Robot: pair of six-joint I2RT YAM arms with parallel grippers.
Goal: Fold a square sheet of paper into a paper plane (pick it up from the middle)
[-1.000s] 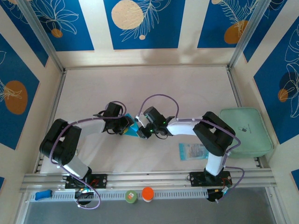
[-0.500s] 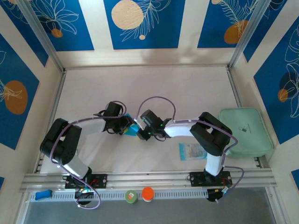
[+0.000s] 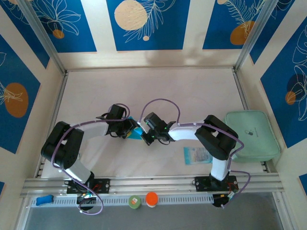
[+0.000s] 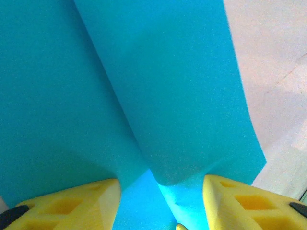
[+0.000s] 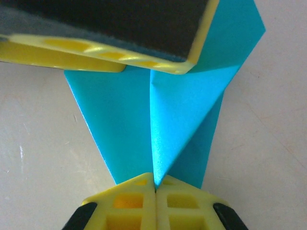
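Top external: right pincer [image 3: 149,136] staying in place, clamping paper [image 3: 138,132].

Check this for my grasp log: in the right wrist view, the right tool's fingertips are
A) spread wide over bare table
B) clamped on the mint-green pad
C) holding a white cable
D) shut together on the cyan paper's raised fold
D: the right tool has its yellow tips meeting with no gap, pinching the cyan paper at its centre fold.
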